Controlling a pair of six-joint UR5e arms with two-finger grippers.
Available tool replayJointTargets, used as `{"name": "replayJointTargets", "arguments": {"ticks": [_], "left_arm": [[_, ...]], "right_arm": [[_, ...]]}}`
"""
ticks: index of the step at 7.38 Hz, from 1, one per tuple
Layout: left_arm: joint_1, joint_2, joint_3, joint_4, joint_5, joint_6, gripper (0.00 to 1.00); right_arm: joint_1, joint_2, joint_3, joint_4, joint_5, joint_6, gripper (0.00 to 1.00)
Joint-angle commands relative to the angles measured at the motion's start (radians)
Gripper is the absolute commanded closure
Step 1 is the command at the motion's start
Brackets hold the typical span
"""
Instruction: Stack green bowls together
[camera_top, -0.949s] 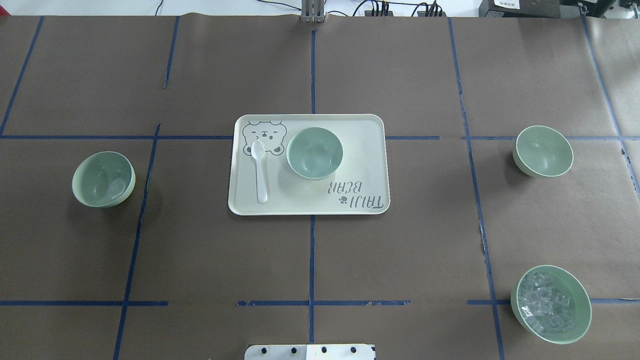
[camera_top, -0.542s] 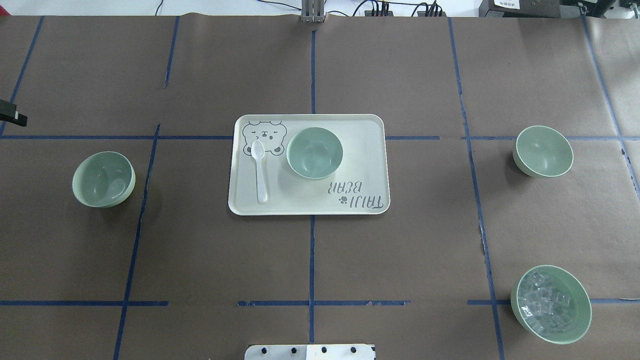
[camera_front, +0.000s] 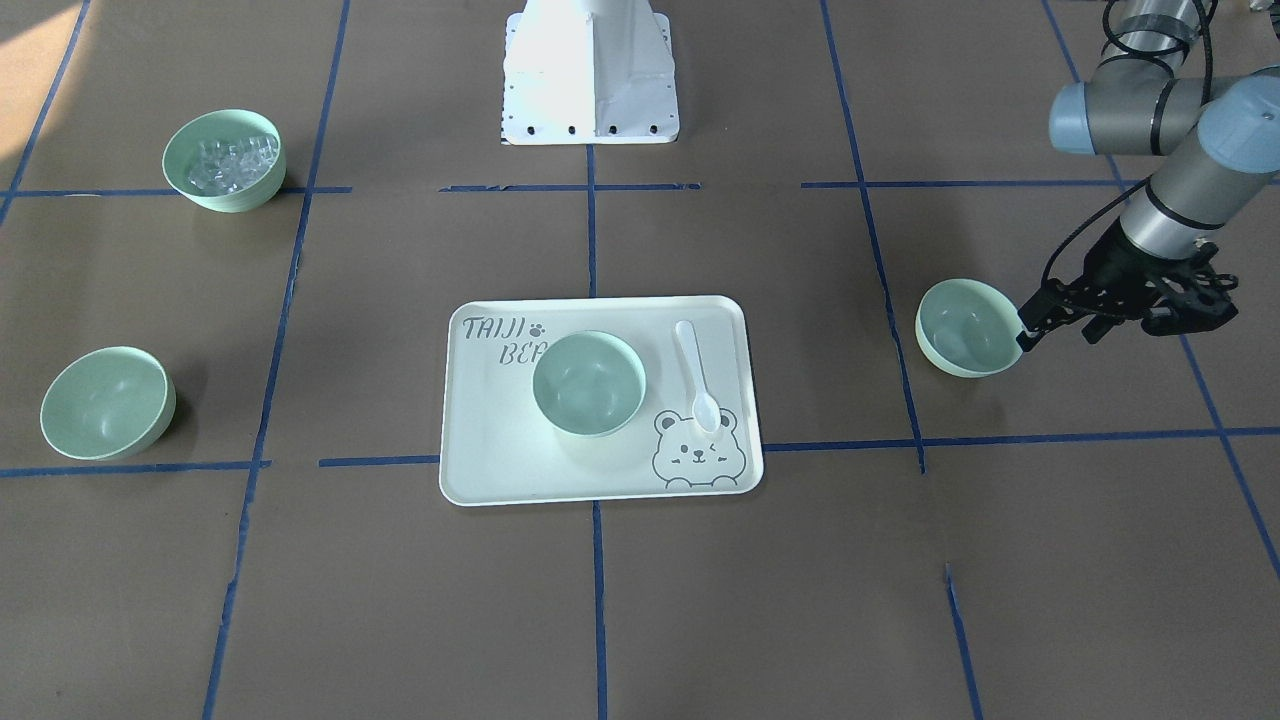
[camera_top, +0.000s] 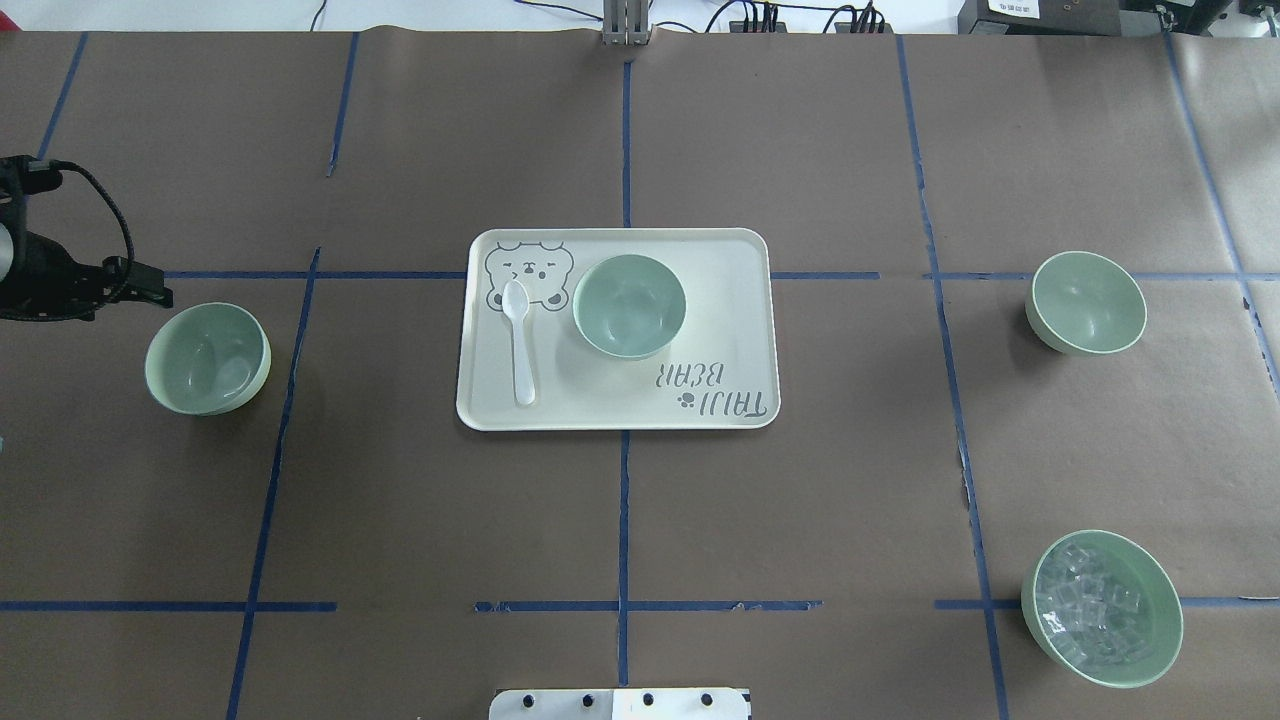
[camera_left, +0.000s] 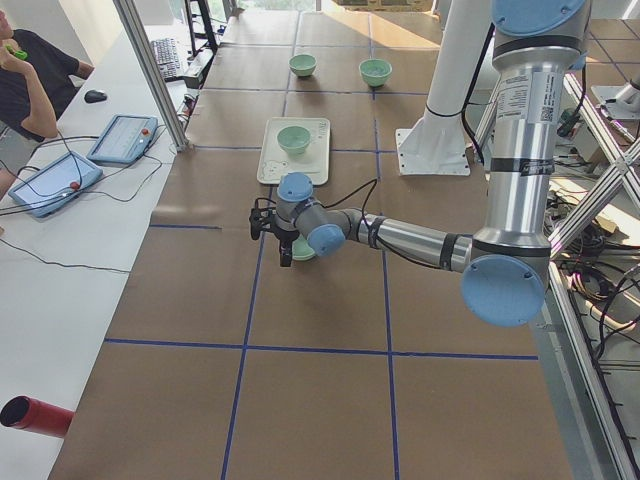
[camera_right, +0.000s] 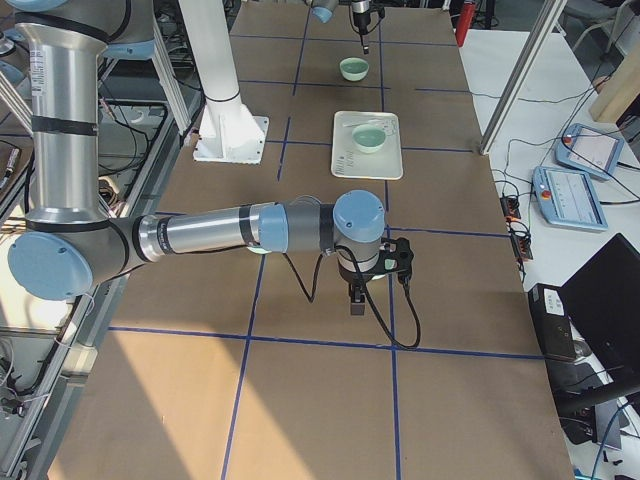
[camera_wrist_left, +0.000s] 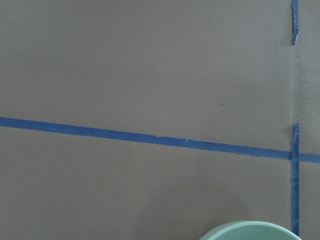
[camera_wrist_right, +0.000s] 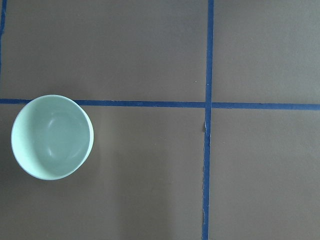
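Note:
Three empty mint-green bowls stand apart. One is at the left (camera_top: 207, 358) (camera_front: 968, 327), one on the tray (camera_top: 629, 305) (camera_front: 588, 383), one at the right (camera_top: 1087, 301) (camera_front: 105, 402). My left gripper (camera_front: 1058, 332) (camera_top: 150, 292) hovers just beyond the left bowl's far rim, fingers spread, holding nothing. Its wrist view catches only that bowl's rim (camera_wrist_left: 250, 232). My right gripper (camera_right: 355, 306) shows only in the exterior right view, holding nothing, and I cannot tell whether it is open or closed. Its wrist view looks down on the right bowl (camera_wrist_right: 52, 136).
The pale bear-print tray (camera_top: 700, 400) lies mid-table with a white spoon (camera_top: 519, 340) beside its bowl. A green bowl of clear cubes (camera_top: 1101, 608) sits near right. The robot base (camera_front: 590, 70) is at the near edge. Blue tape lines cross the brown paper.
My left arm has come into the overhead view from the left edge and moved right toward the left bowl. The bowls, tray and spoon have not moved.

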Motion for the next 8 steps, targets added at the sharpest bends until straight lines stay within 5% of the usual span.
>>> {"name": "replayJointTargets", "arguments": {"ticks": [1,4,5,8], "left_arm": [[0.09,0.004,0.006,-0.001,0.048,-0.056,0.06],[0.121,0.039,0.008,-0.003,0.048,-0.054,0.14],[0.121,0.044,0.008,-0.003,0.048,-0.054,0.23],[0.123,0.046,-0.003,-0.001,0.039,-0.06,0.93]], "right_arm": [[-0.002,0.001,0.0,0.0,0.001,0.001,0.0],[0.0,-0.001,0.002,-0.002,0.008,0.001,0.0],[0.0,-0.001,0.002,0.0,0.008,0.001,0.0],[-0.002,-0.001,0.0,-0.002,0.008,0.001,0.0]]}}
